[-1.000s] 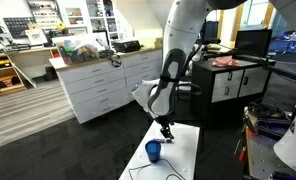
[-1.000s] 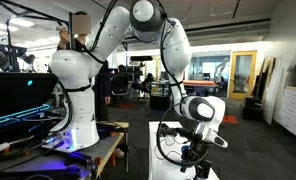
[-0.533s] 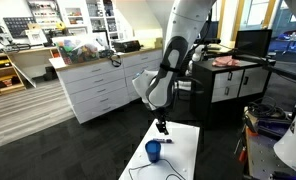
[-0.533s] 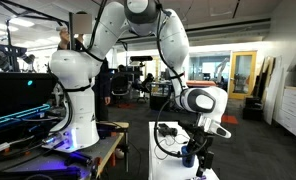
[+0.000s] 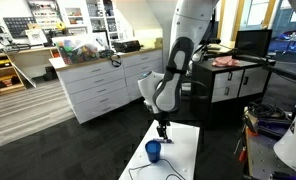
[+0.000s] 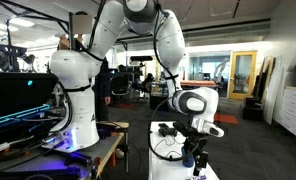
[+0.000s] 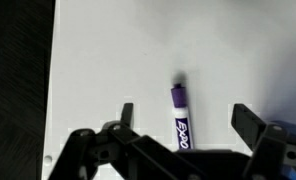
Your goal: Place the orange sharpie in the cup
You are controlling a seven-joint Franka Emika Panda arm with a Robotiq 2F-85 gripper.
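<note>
In the wrist view a pen (image 7: 178, 128) with a purple cap and a white barrel marked EXPO lies on the white table (image 7: 108, 50). No orange pen shows. My gripper (image 7: 183, 112) is open, and its two fingers stand wide apart on either side of the pen without touching it. In both exterior views the gripper (image 5: 163, 129) (image 6: 200, 160) hangs just above the table, next to the small blue cup (image 5: 153, 151) (image 6: 187, 157), which stands upright. The cup is partly in the wrist view, at its right edge.
The white table (image 5: 188, 150) is narrow, with dark floor around it. A black cable (image 6: 168, 148) lies looped on it near the cup. White cabinets (image 5: 98, 85) stand beyond, and a black desk (image 6: 48, 150) by the robot base.
The arm has shifted slightly over the table and its wrist has turned. The gripper stays low above the table near the cup.
</note>
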